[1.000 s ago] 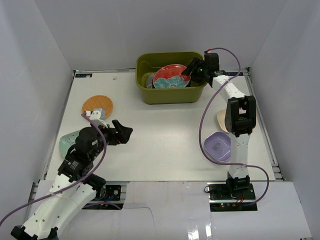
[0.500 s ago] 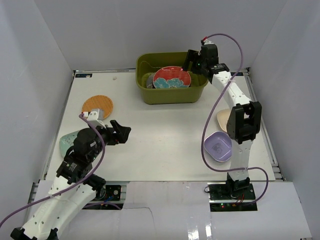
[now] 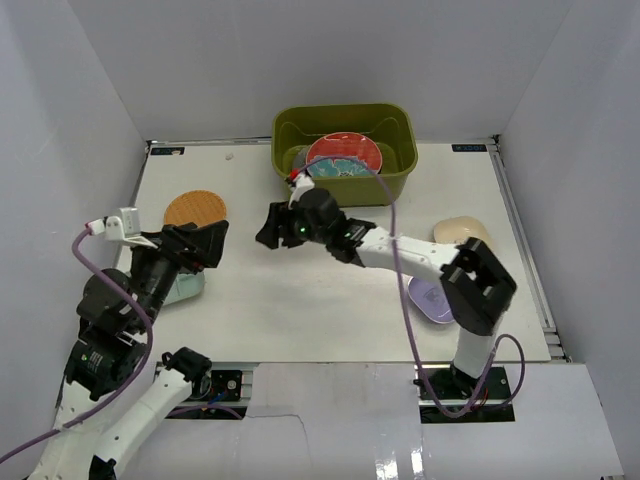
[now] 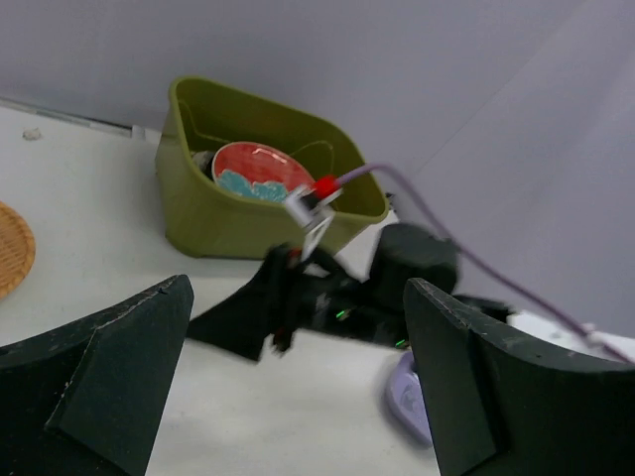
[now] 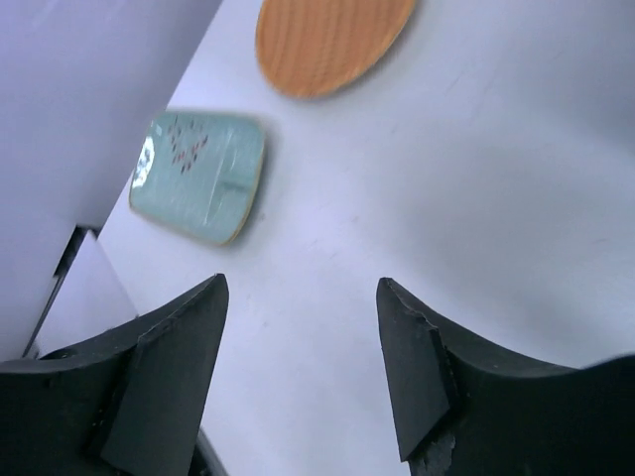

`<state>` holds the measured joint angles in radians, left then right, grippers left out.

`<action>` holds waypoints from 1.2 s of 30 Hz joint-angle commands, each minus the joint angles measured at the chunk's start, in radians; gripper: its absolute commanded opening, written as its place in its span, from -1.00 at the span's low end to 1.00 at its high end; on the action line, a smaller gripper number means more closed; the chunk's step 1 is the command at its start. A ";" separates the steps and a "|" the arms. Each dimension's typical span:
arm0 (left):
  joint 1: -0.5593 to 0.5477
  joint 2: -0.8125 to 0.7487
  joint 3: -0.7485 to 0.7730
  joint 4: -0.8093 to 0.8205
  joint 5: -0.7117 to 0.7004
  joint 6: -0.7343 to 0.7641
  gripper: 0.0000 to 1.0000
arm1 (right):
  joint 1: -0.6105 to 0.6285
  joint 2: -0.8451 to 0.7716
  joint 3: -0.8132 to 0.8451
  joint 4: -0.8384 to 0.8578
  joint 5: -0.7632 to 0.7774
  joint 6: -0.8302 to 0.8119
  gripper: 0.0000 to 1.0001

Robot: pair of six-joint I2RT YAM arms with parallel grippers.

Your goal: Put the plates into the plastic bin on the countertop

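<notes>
The olive plastic bin [image 3: 345, 185] [image 4: 198, 213] stands at the back of the countertop [image 3: 300, 290]. A red plate with a teal flower [image 3: 343, 157] [image 4: 260, 171] leans inside it, over darker dishes. An orange plate [image 3: 195, 208] [image 5: 332, 35] and a mint oblong plate [image 3: 188, 288] [image 5: 198, 174] lie at the left. At the right are a cream plate [image 3: 462, 232] and a lavender plate [image 3: 430, 300] [image 4: 407, 402]. My right gripper [image 3: 265, 232] [image 5: 301, 283] hangs open and empty over mid-table, pointing left. My left gripper [image 3: 212, 240] [image 4: 298, 288] is wide open, raised above the mint plate.
White walls close in the left, back and right sides. Dark rails run along the countertop's edges. The right arm stretches across the table in front of the bin, its purple cable [image 3: 400, 260] looping over the lavender plate.
The right arm has swung from the bin's back right corner to mid-table, leaving the red plate in the bin. The left arm has pulled back to the left and risen.
</notes>
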<state>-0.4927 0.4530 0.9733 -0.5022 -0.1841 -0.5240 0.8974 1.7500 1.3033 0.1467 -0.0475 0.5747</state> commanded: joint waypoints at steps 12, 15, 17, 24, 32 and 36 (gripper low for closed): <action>-0.001 -0.068 0.025 -0.055 0.121 -0.097 0.96 | 0.236 0.641 0.499 0.096 0.011 0.283 0.38; -0.001 -0.074 0.021 -0.056 0.135 -0.103 0.96 | 0.248 0.733 0.600 0.062 0.017 0.329 0.39; -0.001 -0.076 0.021 -0.058 0.141 -0.105 0.96 | 0.253 0.773 0.642 0.050 0.009 0.373 0.39; -0.001 -0.079 0.013 -0.059 0.143 -0.099 0.96 | 0.253 0.898 0.744 0.056 -0.002 0.503 0.05; 0.000 -0.073 0.011 -0.070 0.113 -0.079 0.96 | 0.250 0.694 0.420 0.226 0.041 0.499 -0.84; -0.001 -0.062 0.005 -0.070 0.118 -0.077 0.96 | 0.250 0.482 0.161 0.379 0.041 0.472 -0.84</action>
<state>-0.4927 0.3775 0.9897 -0.5652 -0.0639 -0.6140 1.1473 2.3871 1.5833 0.4187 -0.0231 1.0782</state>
